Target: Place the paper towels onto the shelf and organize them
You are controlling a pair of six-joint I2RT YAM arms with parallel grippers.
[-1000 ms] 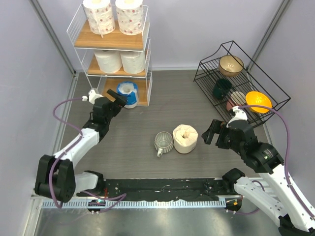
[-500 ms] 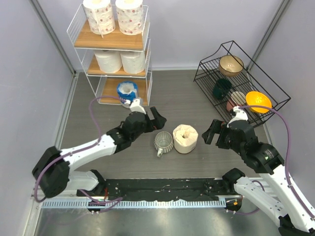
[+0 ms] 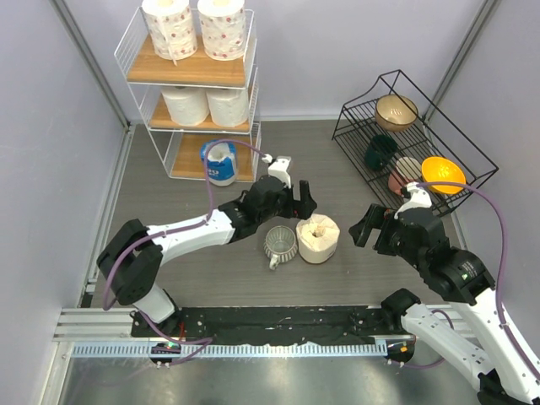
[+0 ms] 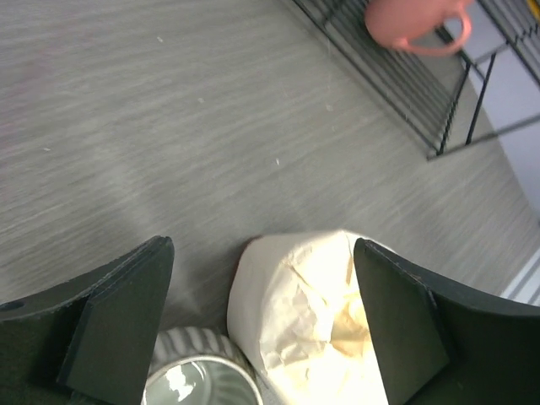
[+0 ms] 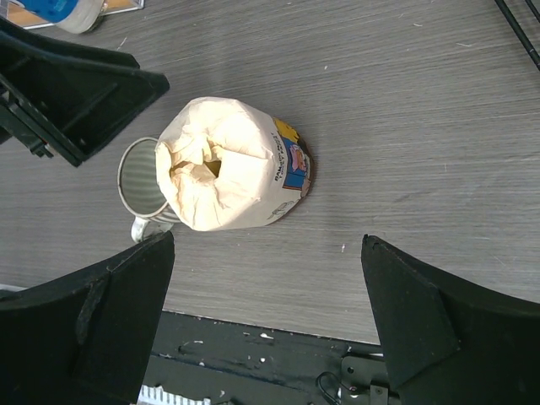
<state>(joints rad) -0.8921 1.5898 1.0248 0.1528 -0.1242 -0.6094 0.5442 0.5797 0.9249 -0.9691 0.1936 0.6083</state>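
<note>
The cream ragged roll stands on the table beside the grey ribbed mug; it also shows in the left wrist view and the right wrist view. My left gripper is open just behind the roll, its fingers not yet around it. My right gripper is open and empty to the roll's right. The white wire shelf holds two red-dotted rolls on top, two white rolls in the middle, and the blue-wrapped roll at the bottom.
A black wire rack with bowls and an orange bowl stands at the back right. A pink mug sits in it. Grey walls close in both sides.
My left arm has swung from the shelf's bottom tier rightward across the table to the cream roll. The blue roll stays on the bottom board. The right arm has hardly moved.
</note>
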